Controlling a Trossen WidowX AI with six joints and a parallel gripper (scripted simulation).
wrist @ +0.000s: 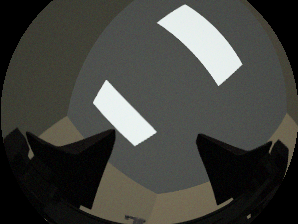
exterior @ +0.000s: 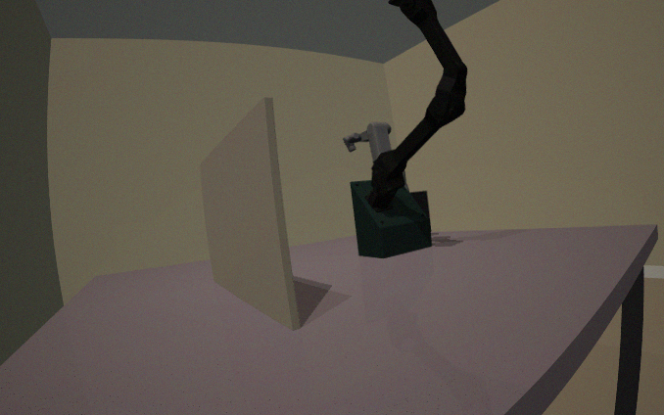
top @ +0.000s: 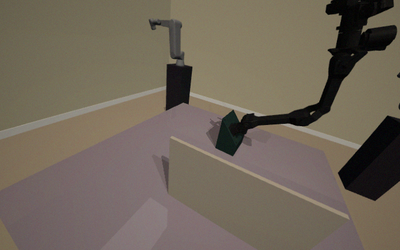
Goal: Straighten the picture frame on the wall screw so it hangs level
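The picture frame and the wall screw do not show in any view. An upright beige panel (top: pixel 242 189) (exterior: pixel 247 216) stands on the table. The broad face seen in the top and exterior views is bare, and its face on the arm's side is hidden. My gripper (wrist: pixel 157 137) is open, its two black fingers wide apart with nothing between them. It points up at the ceiling in the wrist view. In the top and exterior views the arm rises high above the panel's level, and the fingertips are cut off or not clear at the top.
The black arm (top: pixel 273 119) (exterior: pixel 417 141) stands on a dark green sloped block (top: pixel 225 140) (exterior: pixel 394 242) behind the panel on the mauve table (top: pixel 87 186) (exterior: pixel 453 309). Grey arms on dark pedestals (top: pixel 178 84) (top: pixel 379 158) stand beyond the table. Two bright ceiling lights (wrist: pixel 205 42) (wrist: pixel 122 112) show in the wrist view.
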